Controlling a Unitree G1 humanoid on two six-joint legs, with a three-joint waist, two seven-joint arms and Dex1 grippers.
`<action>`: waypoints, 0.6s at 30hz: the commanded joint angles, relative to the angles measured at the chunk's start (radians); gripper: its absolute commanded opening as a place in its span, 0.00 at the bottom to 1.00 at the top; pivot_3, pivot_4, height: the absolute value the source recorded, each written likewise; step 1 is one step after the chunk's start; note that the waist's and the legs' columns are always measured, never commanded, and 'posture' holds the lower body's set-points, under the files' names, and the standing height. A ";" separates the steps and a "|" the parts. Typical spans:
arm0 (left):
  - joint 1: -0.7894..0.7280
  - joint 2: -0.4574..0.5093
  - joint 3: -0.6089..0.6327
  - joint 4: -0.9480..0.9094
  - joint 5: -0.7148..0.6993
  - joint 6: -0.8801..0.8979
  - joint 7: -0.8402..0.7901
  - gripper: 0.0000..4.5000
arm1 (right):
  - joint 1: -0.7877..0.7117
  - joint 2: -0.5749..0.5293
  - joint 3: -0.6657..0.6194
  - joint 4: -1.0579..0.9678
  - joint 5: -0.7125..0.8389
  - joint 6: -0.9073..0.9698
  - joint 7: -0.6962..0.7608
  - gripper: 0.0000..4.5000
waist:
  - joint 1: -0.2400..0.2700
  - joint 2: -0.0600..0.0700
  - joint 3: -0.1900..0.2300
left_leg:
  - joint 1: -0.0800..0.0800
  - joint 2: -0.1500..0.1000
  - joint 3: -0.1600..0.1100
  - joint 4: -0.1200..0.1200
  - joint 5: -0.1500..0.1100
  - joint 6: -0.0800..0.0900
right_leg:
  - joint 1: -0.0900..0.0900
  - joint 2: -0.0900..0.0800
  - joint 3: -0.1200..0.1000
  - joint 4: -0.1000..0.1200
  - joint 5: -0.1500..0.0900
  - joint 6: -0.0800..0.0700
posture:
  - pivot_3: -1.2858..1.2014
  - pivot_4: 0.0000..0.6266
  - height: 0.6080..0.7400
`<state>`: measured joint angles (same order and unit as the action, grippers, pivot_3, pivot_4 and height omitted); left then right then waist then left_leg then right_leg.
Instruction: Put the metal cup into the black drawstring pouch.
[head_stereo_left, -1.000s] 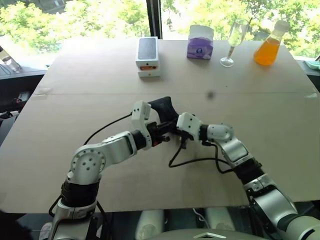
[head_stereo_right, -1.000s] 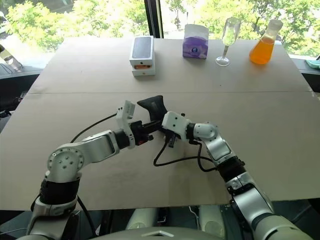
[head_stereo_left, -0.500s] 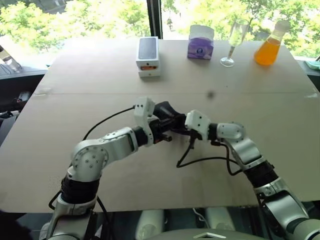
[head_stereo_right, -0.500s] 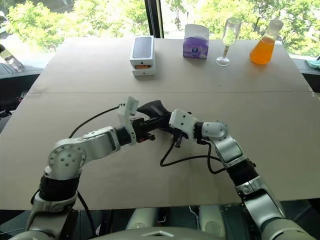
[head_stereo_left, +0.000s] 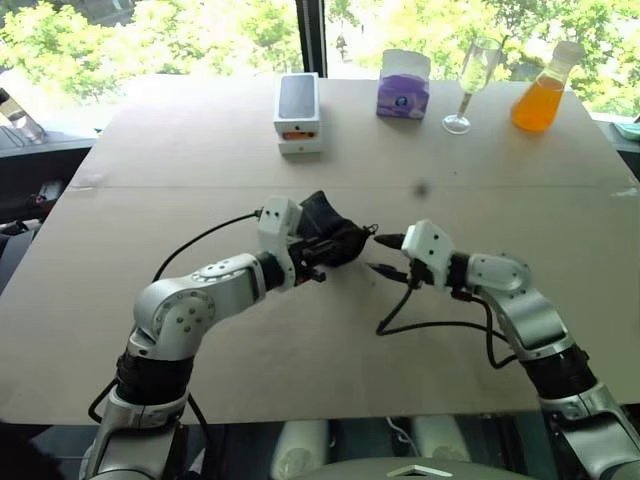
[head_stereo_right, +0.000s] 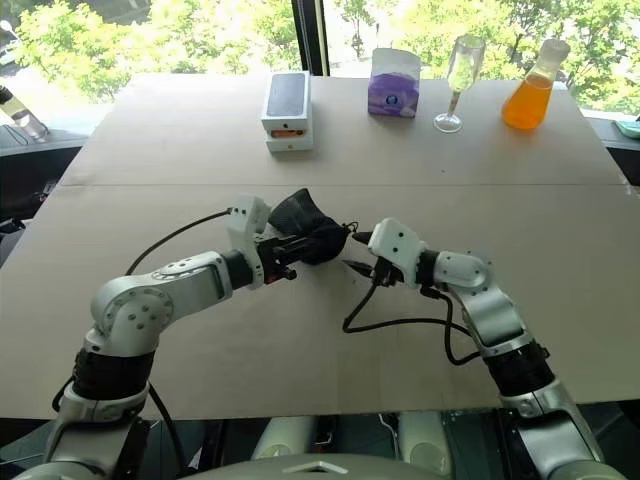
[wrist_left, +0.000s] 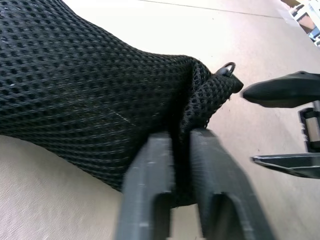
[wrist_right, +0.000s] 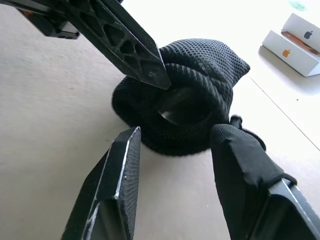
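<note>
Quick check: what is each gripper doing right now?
Left gripper: shut on the black pouch.
Right gripper: open, holding nothing, facing the pouch's mouth.

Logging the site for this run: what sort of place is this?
Probably an indoor test bench by a window: a cardboard-covered table, leafy trees outside the glass, and props lined along the far edge, such as a phone box and an orange flask.

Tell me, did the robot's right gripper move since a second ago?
Yes. The right gripper pulled away from the black drawstring pouch, sliding rightward, toward the stemmed glass side.
</note>
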<state>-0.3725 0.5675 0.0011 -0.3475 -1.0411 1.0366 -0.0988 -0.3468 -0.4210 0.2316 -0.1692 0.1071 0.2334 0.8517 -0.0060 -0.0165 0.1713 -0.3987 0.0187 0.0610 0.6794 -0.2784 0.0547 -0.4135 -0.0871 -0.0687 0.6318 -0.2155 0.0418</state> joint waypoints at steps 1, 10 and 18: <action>0.014 0.030 0.026 -0.080 0.008 0.002 -0.069 0.56 | 0.019 -0.037 -0.048 -0.104 0.030 0.046 -0.014 0.49 | -0.001 0.000 0.000 | 0.000 0.000 0.000 0.000 0.000 0.000 | 0.000 0.000 0.000 0.000 0.000 0.000 | 0.52 0.24 1.00; 0.228 0.164 0.081 -0.204 0.176 -0.222 -0.360 0.66 | -0.085 -0.026 -0.048 0.057 -0.027 -0.011 -0.087 0.49 | -0.007 0.002 0.001 | 0.001 0.001 0.002 0.000 0.000 0.000 | -0.001 0.001 0.002 0.000 0.000 0.000 | 0.52 0.24 1.00; 0.354 0.154 0.121 -0.273 0.267 -0.347 -0.432 0.66 | -0.189 0.074 0.014 0.316 -0.062 -0.144 -0.074 0.49 | -0.001 0.002 0.001 | 0.000 0.001 0.002 0.000 0.000 0.000 | -0.001 0.000 0.001 -0.001 0.000 0.000 | 0.52 0.24 1.00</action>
<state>-0.0250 0.7245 0.1001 -0.5660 -0.7790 0.7160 -0.5209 -0.5154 -0.3440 0.2548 0.1351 0.0530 0.1303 0.7780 -0.0074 -0.0145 0.1725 -0.3990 0.0193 0.0628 0.6792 -0.2785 0.0551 -0.4144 -0.0869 -0.0672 0.6307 -0.2156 0.0417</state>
